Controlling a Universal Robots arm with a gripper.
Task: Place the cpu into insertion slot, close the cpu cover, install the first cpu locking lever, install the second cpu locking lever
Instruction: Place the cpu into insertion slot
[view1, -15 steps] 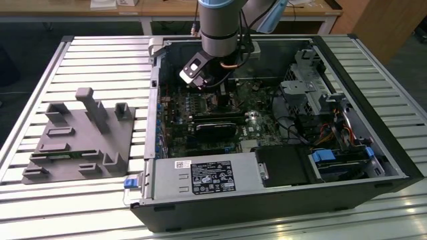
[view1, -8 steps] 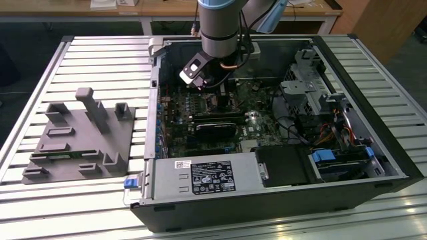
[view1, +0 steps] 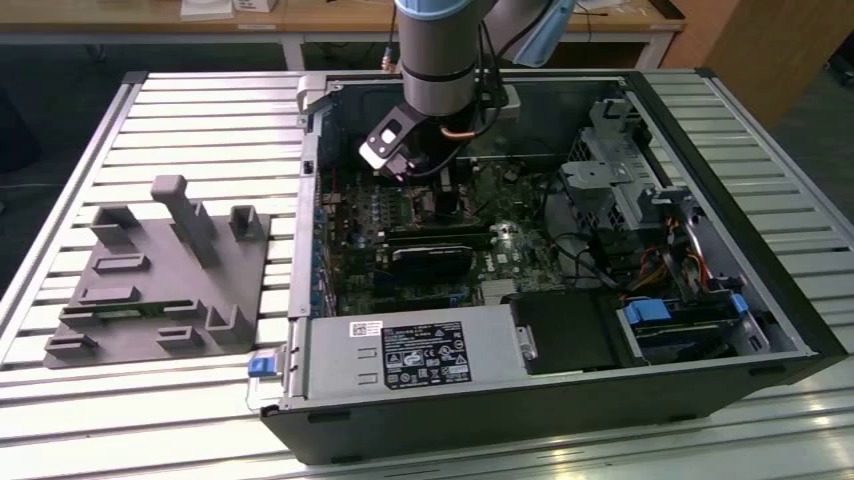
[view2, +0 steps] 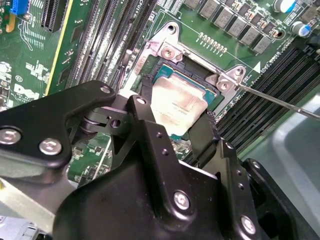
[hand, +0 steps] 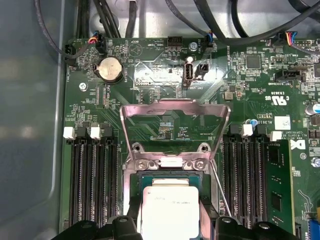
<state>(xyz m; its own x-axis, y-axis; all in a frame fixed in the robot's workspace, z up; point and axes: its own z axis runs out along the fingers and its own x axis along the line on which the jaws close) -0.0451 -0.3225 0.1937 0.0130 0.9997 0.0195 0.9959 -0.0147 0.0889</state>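
While the end effector (view2: 172, 119) pinches the cpu (view2: 180, 97) by opposite edges at the insertion slot (view2: 148, 80), the chip looks light, stiff and fragile. Edges seem the safest hold.

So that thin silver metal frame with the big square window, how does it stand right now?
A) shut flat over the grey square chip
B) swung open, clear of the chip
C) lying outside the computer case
B: in the first wrist view the thin silver metal frame is hinged up, green board showing through its window, and the grey square chip lies uncovered.
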